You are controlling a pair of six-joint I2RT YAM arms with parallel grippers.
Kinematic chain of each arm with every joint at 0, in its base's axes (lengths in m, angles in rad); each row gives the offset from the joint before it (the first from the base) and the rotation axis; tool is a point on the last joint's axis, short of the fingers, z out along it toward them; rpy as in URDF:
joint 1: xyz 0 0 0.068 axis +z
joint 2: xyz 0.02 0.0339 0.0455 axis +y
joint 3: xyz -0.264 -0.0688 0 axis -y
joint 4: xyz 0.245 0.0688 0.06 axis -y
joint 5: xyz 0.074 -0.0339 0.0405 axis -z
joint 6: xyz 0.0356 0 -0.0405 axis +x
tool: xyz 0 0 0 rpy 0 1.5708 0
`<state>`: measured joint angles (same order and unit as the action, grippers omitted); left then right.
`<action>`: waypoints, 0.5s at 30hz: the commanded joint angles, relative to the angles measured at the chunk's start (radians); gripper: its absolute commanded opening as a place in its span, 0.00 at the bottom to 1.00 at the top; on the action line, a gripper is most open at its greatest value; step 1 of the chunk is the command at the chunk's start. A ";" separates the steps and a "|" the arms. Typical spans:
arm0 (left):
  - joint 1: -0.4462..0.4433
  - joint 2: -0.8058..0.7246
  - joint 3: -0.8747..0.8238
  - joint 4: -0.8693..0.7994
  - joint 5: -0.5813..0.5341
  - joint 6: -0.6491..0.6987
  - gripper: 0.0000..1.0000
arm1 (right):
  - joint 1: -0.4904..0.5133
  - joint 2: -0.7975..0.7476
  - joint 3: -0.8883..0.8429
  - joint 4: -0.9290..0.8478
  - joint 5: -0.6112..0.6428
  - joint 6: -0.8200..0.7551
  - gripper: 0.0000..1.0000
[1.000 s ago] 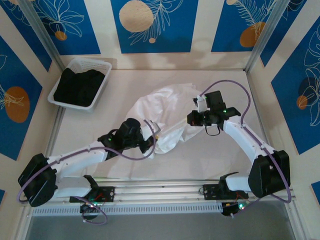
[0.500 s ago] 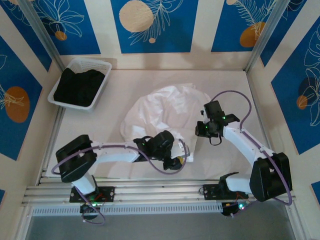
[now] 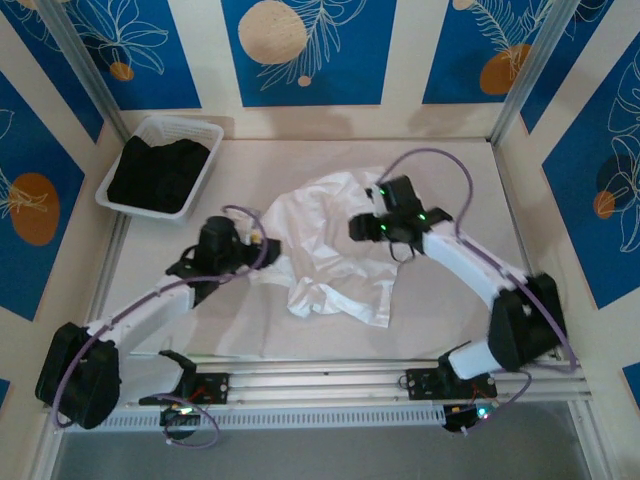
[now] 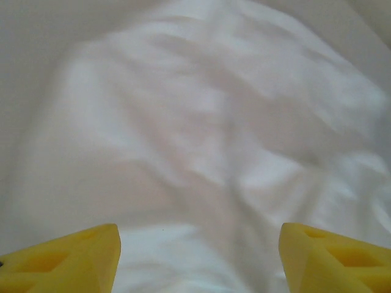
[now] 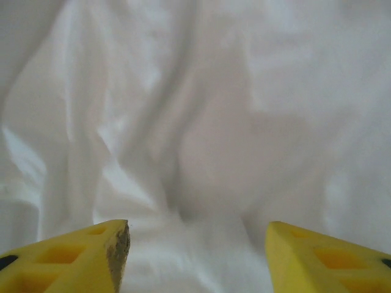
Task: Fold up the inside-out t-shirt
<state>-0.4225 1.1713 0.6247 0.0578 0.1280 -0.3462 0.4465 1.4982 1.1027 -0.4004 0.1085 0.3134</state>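
Left gripper (image 4: 198, 259): yellow fingers wide apart, nothing between them, white cloth just beneath. Right gripper (image 5: 195, 256): the same, wide and empty over wrinkled fabric.

Both were pinched shut a second ago and have since let go.

Top view: the left gripper sits at the left edge of the t-shirt (image 3: 330, 265), the right over its far right part. The shirt lies mid-table (image 3: 420, 320), rumpled, with a flap now thrown toward the near edge.

Basket (image 3: 208, 160) with black garment (image 3: 158, 172) is well apart, far left.

Judgement: one rough fold has been dropped. It is untidy and likely needs a fresh grasp.
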 commanded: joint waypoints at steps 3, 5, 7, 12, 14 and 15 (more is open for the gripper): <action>0.183 0.109 0.007 -0.090 0.045 -0.185 0.70 | 0.047 0.326 0.287 0.054 0.014 -0.055 0.68; 0.190 0.176 0.028 -0.087 0.064 -0.177 0.71 | 0.059 0.445 0.415 -0.018 0.045 -0.083 0.69; 0.190 0.238 0.042 -0.068 0.087 -0.176 0.70 | 0.077 0.547 0.533 -0.079 0.078 -0.108 0.71; 0.189 0.361 0.065 -0.036 0.123 -0.173 0.65 | 0.086 0.786 0.830 -0.259 0.118 -0.126 0.71; 0.188 0.394 0.063 -0.015 0.138 -0.178 0.63 | 0.086 0.862 0.929 -0.315 0.117 -0.129 0.71; 0.189 0.411 0.060 0.003 0.150 -0.182 0.60 | 0.086 0.898 0.976 -0.339 0.117 -0.128 0.71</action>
<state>-0.2375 1.5471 0.6643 0.0219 0.2157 -0.5129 0.5316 2.3283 1.9743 -0.5892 0.1993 0.2111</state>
